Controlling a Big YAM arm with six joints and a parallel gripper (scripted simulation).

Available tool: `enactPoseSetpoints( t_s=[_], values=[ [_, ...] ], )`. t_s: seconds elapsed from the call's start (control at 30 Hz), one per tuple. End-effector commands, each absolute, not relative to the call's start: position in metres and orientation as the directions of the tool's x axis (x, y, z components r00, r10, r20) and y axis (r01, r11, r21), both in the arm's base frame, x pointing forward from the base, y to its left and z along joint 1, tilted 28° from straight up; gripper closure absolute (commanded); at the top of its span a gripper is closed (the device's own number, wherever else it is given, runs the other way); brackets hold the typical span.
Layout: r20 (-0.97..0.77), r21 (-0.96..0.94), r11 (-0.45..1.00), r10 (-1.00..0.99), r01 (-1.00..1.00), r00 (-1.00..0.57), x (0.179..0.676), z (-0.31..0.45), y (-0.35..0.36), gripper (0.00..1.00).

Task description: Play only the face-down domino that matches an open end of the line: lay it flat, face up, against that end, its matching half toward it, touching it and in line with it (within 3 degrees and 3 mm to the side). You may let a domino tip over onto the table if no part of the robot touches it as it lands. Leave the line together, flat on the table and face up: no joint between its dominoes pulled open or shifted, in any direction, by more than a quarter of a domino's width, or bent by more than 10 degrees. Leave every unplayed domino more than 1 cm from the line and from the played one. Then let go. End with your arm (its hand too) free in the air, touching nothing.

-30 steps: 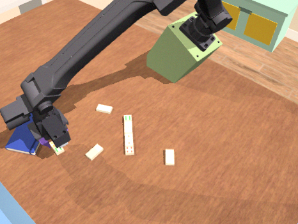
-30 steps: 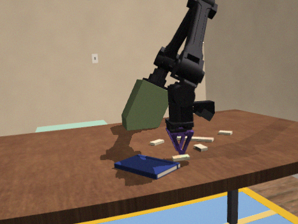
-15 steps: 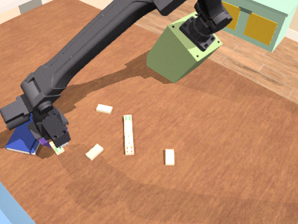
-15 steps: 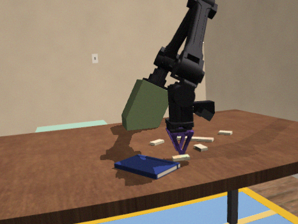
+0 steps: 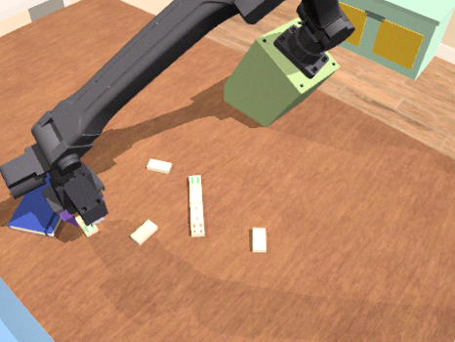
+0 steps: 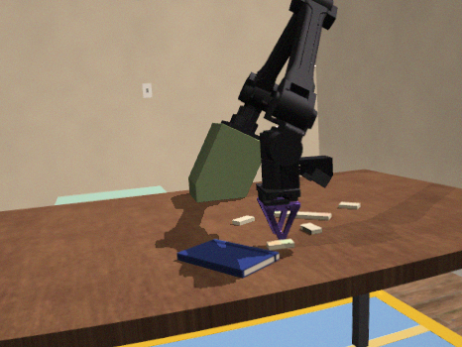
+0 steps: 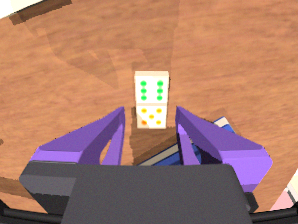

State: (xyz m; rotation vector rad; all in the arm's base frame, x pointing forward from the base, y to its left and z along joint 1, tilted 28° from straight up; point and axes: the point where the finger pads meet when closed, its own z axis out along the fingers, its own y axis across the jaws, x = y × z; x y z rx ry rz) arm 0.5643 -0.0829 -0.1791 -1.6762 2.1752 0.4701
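Observation:
The line (image 5: 196,205) is two face-up dominoes laid end to end, with green pips at its far end and red pips at its near end; it also shows in the exterior view (image 6: 312,215). A face-up domino (image 7: 152,99) (image 5: 89,227) (image 6: 280,243) with a green half and a yellow half lies flat on the table by the blue book's edge. My gripper (image 7: 150,113) (image 5: 88,221) (image 6: 283,234) hangs just over its yellow end, fingers partly open on either side and gripping nothing. Three face-down dominoes lie around the line (image 5: 159,166) (image 5: 144,232) (image 5: 259,239).
A blue book (image 5: 34,215) (image 6: 228,258) lies flat just beside the gripper. A large tilted green box (image 5: 273,83) (image 6: 225,164) stands at the back of the table.

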Motion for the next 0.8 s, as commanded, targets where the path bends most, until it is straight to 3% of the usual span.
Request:
enactPoseSetpoints(
  t_s=[0.0, 0.77],
  values=[
    [-0.469, 0.030, 0.242, -0.853, -0.970, -0.228, 0.571, -0.174, -0.085, 0.58],
    [-0.472, 0.015, 0.225, -0.857, -0.974, -0.206, 0.579, -0.174, -0.079, 0.58]
  ],
)
